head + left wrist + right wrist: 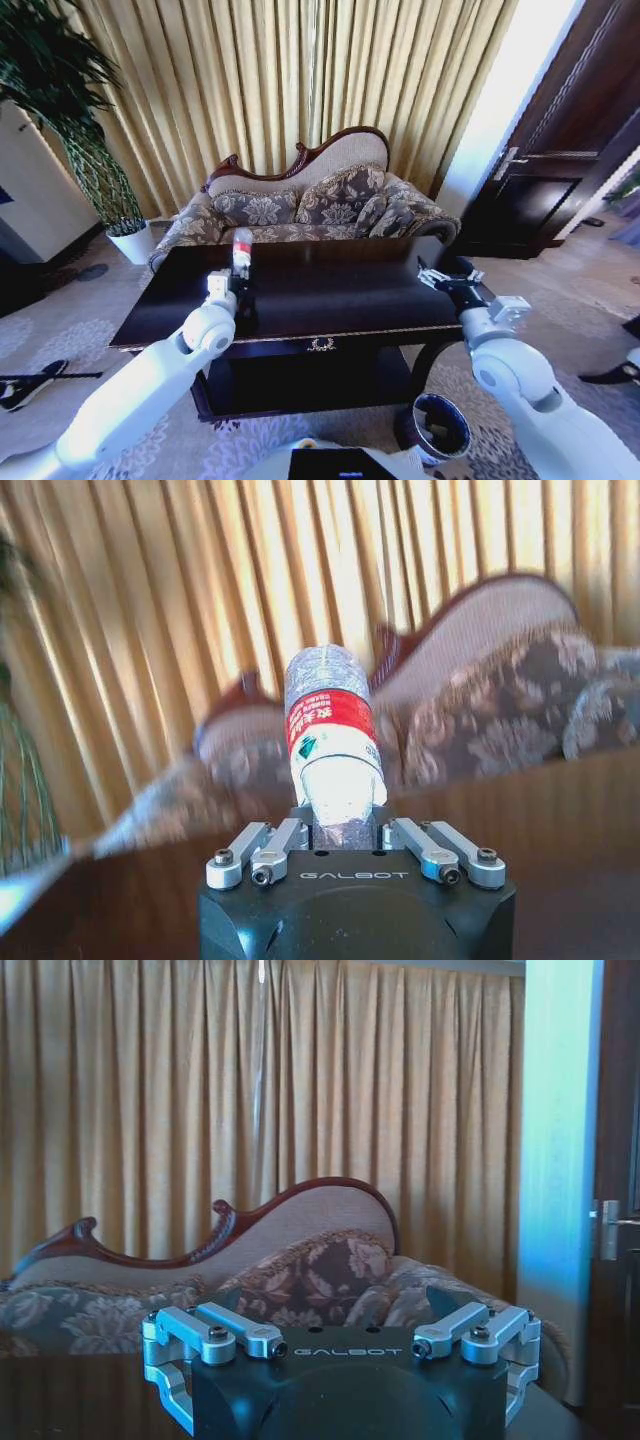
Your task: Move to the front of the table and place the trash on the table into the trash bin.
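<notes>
While left gripper [240, 283] pinches bottle [241, 252] | right gripper [443, 272] spread at table [330, 300] edge

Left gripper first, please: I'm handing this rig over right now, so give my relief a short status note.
Left gripper: shut on the bottle, held pointing forward above the table.
Right gripper: open, empty, over the table's right end.
Trash bin: on the floor by the table's front right leg.
Done: robot at the table, bottle gripped.
Left: bottle into the bin.
</notes>
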You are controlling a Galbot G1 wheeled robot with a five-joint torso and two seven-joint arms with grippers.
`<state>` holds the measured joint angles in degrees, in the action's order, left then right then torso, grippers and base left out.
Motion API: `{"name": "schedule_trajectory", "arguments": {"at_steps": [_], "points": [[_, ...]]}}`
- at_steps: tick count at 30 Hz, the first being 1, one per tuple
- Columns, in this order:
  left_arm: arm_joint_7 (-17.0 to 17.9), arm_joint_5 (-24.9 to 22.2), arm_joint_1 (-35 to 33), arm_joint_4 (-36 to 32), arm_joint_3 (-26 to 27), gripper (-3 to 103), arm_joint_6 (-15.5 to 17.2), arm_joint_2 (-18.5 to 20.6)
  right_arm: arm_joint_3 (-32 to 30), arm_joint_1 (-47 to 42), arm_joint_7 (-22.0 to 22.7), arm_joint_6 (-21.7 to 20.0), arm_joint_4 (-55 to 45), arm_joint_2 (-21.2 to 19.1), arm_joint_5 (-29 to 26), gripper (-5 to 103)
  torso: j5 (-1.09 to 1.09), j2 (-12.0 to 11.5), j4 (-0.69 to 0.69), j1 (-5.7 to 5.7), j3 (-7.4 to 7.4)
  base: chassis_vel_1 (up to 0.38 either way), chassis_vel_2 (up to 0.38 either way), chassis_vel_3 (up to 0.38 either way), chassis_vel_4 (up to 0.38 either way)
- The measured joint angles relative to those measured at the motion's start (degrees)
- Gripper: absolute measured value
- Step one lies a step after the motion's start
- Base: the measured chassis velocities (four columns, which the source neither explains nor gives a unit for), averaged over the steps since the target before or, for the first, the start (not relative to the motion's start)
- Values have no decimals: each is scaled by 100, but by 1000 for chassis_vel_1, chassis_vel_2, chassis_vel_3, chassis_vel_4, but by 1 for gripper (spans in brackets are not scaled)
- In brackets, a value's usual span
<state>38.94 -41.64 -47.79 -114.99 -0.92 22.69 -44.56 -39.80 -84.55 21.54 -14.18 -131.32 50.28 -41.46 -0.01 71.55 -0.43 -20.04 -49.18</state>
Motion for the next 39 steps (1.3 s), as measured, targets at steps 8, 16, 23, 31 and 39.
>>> {"name": "schedule_trajectory", "arguments": {"at_steps": [8, 16, 23, 31, 39], "points": [[-1309, 1001, -134, 290, 400, 27, -1078, 233, 383, 352, 4, -34, -107, -214, -457, 100, 0, -1, 1, 0, 0, 0, 0, 0, 0], [-2984, 1410, -367, 317, 794, 27, -2427, 726, 1073, 1087, -5, -32, -234, -691, -1412, 100, 0, -1, 1, 0, 0, 0, 0, 0, 0], [-3562, 1933, -344, 252, 825, 27, -3044, 1052, 1576, 1948, -254, -49, -113, -889, -2602, 100, 1, -1, 0, 0, 0, 0, 0, 0, 0], [-3649, 2896, -270, 177, 736, 27, -3525, 1528, 1843, 2688, -508, -72, 6, -897, -3809, 100, 1, -1, 0, 0, 0, 0, 0, 0, 0], [-3623, 3105, -148, -50, 665, 27, -3603, 1995, 2320, 3235, -575, -115, 38, -722, -4202, 100, 1, 0, 1, 0, 0, 0, 0, 0, 0]]}}
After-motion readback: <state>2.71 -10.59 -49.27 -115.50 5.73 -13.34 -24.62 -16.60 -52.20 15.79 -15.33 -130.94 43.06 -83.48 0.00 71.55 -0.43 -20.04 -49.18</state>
